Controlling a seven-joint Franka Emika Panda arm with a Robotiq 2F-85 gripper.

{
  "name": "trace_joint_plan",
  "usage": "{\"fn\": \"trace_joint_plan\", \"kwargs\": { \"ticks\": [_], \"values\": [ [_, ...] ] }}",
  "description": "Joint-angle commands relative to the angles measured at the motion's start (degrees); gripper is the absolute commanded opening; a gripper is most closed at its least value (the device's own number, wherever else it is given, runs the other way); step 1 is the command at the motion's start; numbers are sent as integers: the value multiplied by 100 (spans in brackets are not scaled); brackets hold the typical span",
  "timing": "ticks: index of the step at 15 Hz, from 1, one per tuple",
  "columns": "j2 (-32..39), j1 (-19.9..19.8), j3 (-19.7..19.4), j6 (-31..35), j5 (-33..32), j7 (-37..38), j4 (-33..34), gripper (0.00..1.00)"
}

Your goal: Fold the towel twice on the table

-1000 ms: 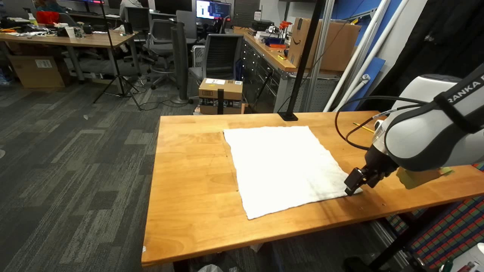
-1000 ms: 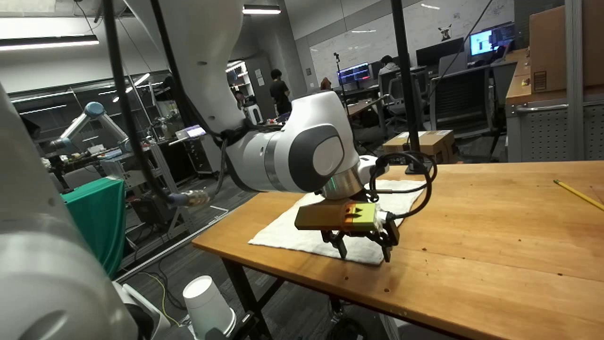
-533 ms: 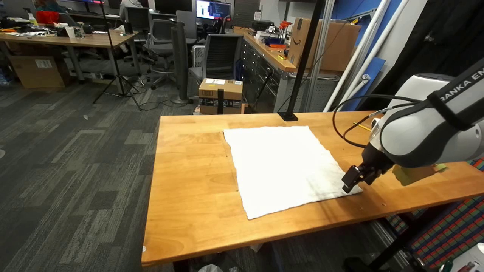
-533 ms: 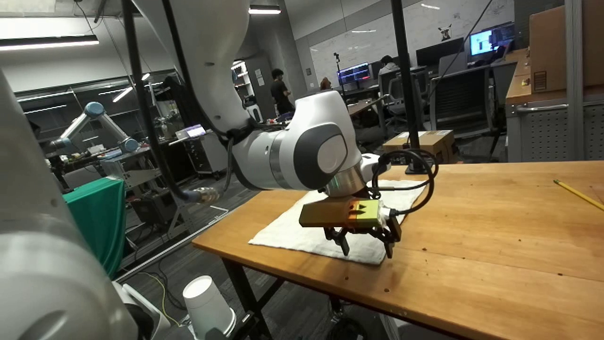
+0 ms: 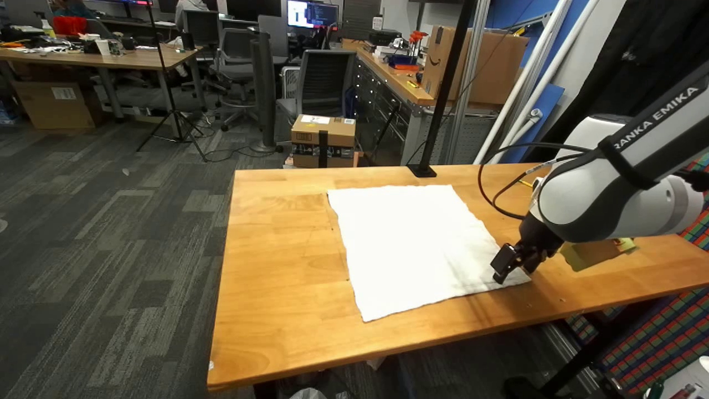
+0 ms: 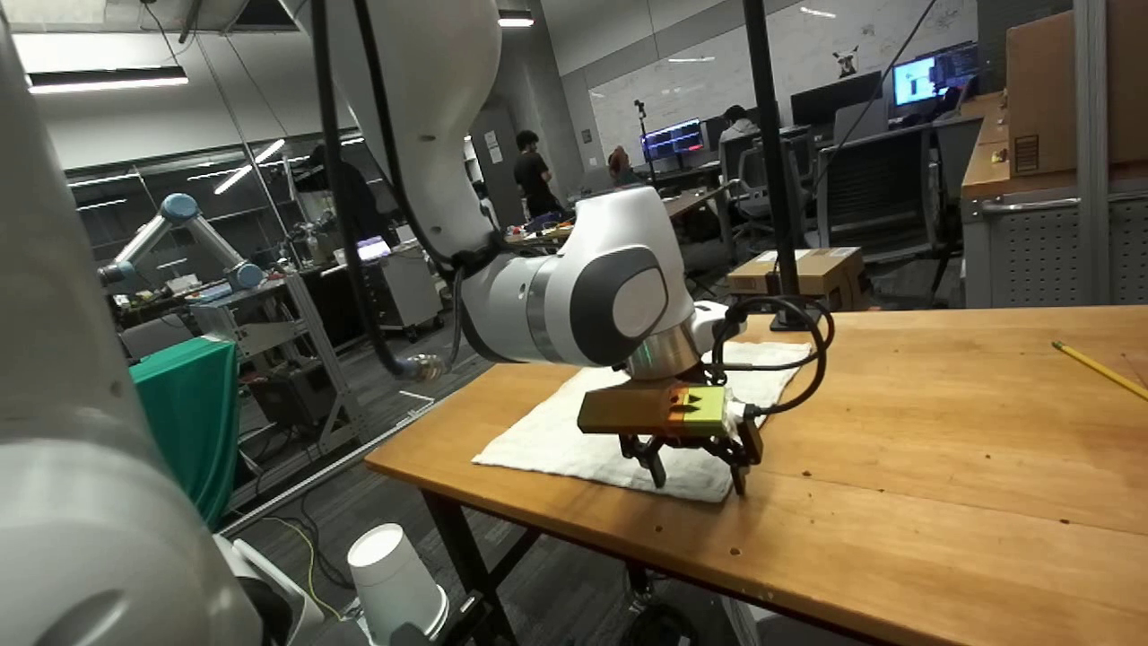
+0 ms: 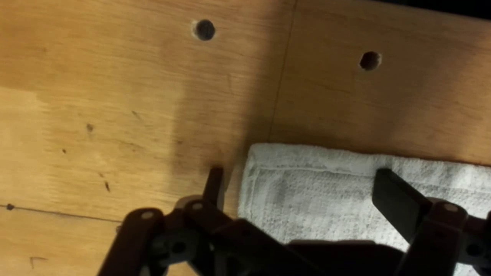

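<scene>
A white towel lies flat and spread out on the wooden table [image 5: 277,266]. It shows in both exterior views [image 5: 410,249] [image 6: 556,440]. My gripper [image 5: 514,275] is at the towel's near corner on the robot's side, pointing down, and also shows in an exterior view [image 6: 700,486]. In the wrist view the gripper [image 7: 300,171] is open with its fingers wide apart. One finger is over bare wood just outside the towel's edge, the other over the towel [image 7: 326,203]. The corner lies between them, not gripped. Whether the fingertips touch the surface is hard to tell.
A black pole [image 5: 424,169] stands on the table's back edge. A yellow pencil [image 6: 1099,368] lies on the table. The table's front edge [image 5: 443,346] runs close to the towel corner. A black cable [image 6: 812,377] loops out beside the gripper.
The arm and gripper have shifted a little inward over the towel, rising slightly and then coming down again. The fingers stay open. The towel has not moved.
</scene>
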Motion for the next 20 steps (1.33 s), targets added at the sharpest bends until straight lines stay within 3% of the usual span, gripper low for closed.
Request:
{"fn": "trace_joint_plan", "kwargs": {
  "ticks": [1, 2, 3, 5, 8, 13, 16, 17, 20],
  "values": [
    [186, -153, 192, 78, 307, -271, 151, 95],
    [197, -169, 219, 61, 352, -309, 166, 80],
    [201, -184, 241, 44, 385, -328, 186, 71],
    [181, -212, 270, -8, 443, -387, 221, 64],
    [118, -218, 268, -85, 406, -410, 273, 38],
    [-249, -118, 90, -505, -8, -172, 372, 3],
    [-581, -52, -18, -1304, -480, 77, 648, 1],
    [-671, -47, -15, -1662, -602, 142, 810, 4],
    [-811, 1, 74, -2914, -784, 344, 1567, 6]
  ]
}}
